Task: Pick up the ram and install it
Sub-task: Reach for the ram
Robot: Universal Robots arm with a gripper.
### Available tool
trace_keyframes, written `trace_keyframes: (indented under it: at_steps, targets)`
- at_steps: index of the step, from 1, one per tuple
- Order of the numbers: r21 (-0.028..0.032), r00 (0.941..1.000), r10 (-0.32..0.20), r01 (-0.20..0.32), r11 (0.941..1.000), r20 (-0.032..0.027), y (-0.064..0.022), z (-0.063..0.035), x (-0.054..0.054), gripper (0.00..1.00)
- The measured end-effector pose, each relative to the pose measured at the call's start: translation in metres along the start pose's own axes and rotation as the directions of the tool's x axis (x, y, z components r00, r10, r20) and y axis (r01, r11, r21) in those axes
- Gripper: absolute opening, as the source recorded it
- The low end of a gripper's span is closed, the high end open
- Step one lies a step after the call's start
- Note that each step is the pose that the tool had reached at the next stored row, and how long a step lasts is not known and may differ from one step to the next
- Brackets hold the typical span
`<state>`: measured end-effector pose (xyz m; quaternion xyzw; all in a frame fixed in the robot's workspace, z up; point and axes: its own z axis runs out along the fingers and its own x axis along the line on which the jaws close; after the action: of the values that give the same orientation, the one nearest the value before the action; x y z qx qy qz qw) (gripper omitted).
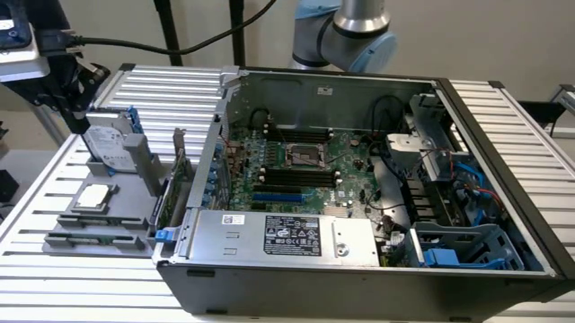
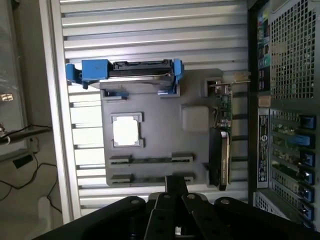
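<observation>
On my slatted aluminium bench (image 1: 72, 289) stands an open grey computer case (image 1: 359, 289); beside it a grey tray (image 1: 121, 214) holds an upright blue-railed silver hard drive (image 1: 108, 147) and a square silver processor chip (image 1: 93, 196).

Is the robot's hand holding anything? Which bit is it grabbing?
Nothing, as far as I can see. The hand is shut with nothing showing between its fingers, up above the grey tray of parts.

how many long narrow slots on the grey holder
2: first slot beside the square chip; second slot just past it, partly behind the gripper.
</observation>
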<state>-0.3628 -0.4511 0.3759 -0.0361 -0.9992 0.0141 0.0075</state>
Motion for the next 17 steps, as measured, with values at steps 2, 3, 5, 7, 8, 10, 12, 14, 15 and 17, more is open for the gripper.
trace_keyframes:
  at_steps: [2,3,5,7,8,10,12,14,15,17]
  targets:
    - [0.0032,1.0,0.0,0.0,1.0,0.0003,-0.0016,0.0009,0.008,0.11]
    - [0.0047,1.0,0.0,0.0,1.0,0.0003,-0.0024,0.0013,0.011,0.11]
    - [0.0081,1.0,0.0,0.0,1.0,0.0005,-0.004,0.0022,0.018,0.11]
    - [0.012,1.0,0.0,0.0,0.9999,0.0006,-0.0057,0.0028,0.022,0.11]
    - [0.0142,1.0,0.0,0.0,0.9999,0.0004,-0.0068,0.0029,0.023,0.11]
    - [0.0175,1.0,0.0,0.0,0.9998,0.0002,-0.0103,0.0031,0.024,0.11]
    - [0.0196,1.0,0.0,0.0,0.9998,-0.0001,-0.0149,0.0033,0.024,0.11]
    - [0.0203,1.0,0.0,0.0,0.9998,0.0001,-0.0213,0.0035,0.024,0.11]
    - [0.0203,1.0,0.0,0.0,0.9998,0.0001,-0.025,0.0037,0.023,0.11]
    - [0.0204,1.0,-0.001,0.001,0.9998,0.0,-0.0305,0.0039,0.023,0.11]
